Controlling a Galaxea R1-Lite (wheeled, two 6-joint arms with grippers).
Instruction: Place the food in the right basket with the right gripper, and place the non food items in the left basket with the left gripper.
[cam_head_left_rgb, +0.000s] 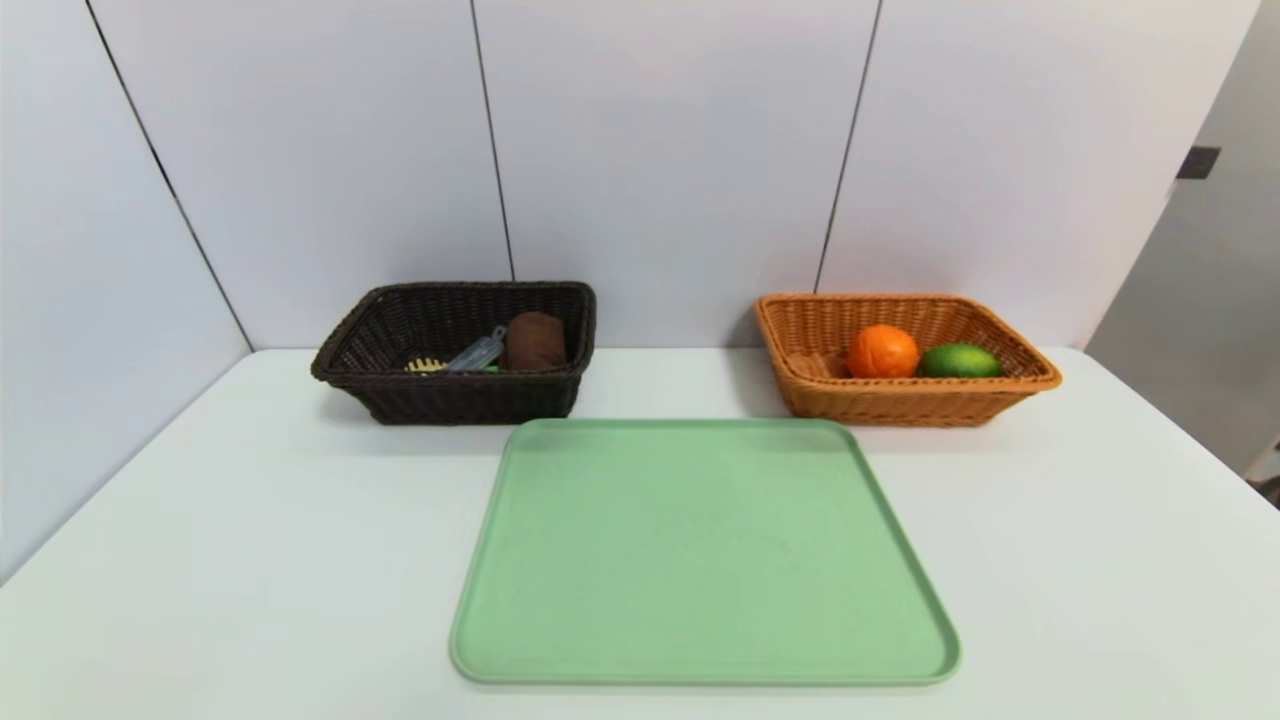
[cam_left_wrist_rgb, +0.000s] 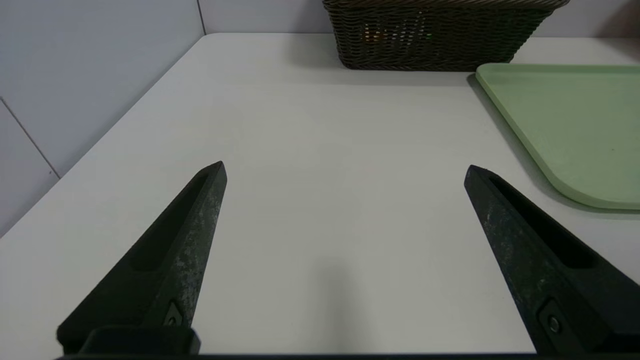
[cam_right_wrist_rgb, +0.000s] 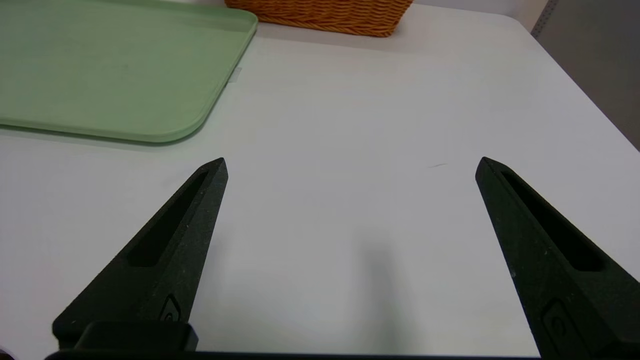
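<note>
waiting, with my left gripper and right gripper both spread wide
reaching again could knock the orange fruit from its basket, right of frame.

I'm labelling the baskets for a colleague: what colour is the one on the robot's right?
Orange-brown; the right basket shows best in the head view.

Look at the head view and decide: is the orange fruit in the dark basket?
No, the orange fruit sits in the light-brown basket.
</note>
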